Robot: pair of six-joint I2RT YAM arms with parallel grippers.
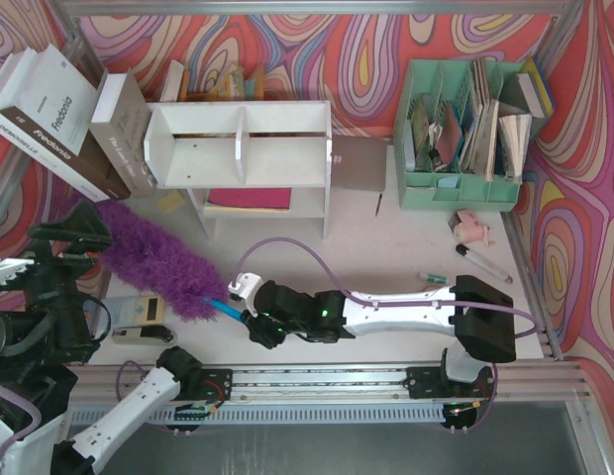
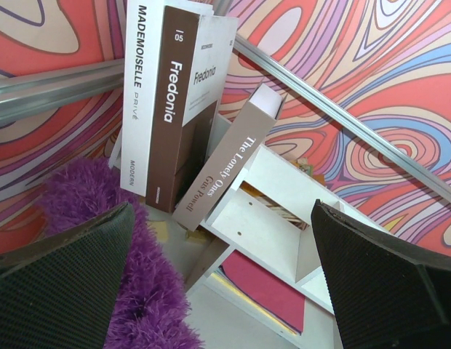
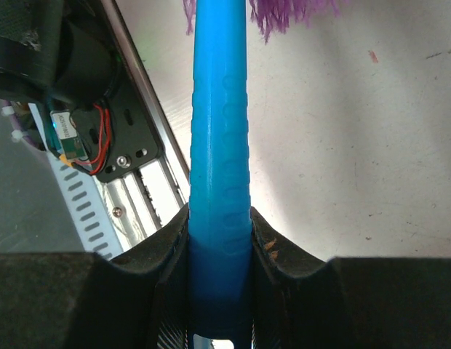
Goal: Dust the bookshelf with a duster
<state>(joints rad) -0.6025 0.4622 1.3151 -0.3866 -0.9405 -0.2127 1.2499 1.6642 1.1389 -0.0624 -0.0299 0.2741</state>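
1. Swirling red, purple and yellow panels wall in a white desk [image 1: 406, 247]. The bookshelf [image 1: 238, 124] stands toward the far edge, left of centre. Tall books [image 1: 64, 119] lean against its left end, and a mint-green file organizer [image 1: 465, 139] sits toward the far right corner.
2. The duster [image 1: 153, 252] is in front of the shelf's left end, between it and the near edge. I cannot tell whether its purple head rests on the desk or hangs just above it.
3. Its long axis runs diagonally. The blue handle [image 3: 220, 145] sits toward the middle of the near edge, and the fluffy tip points at the far left corner, ending near the leaning books. The head is not touching the shelf.
4. The right claw [image 3: 219, 247] is closed tight on the handle's lower end, with the fingers pressed against both sides of the blue plastic and no gap showing. This looks like the proper place to hold it, since the fluff gives nothing firm to pinch.
5. Likely handling: very light, with a soft head that will flop and bend against the panels. The thin handle looks stiff but smooth, so it may twist or slide in the grip if the head drags or catches on the centre divider. A light sweeping touch should do.
6. The left claw [image 2: 222, 218] is near the left edge, beside the duster's tip. It is spread wide with nothing between its fingers, and it faces the books and shelf.
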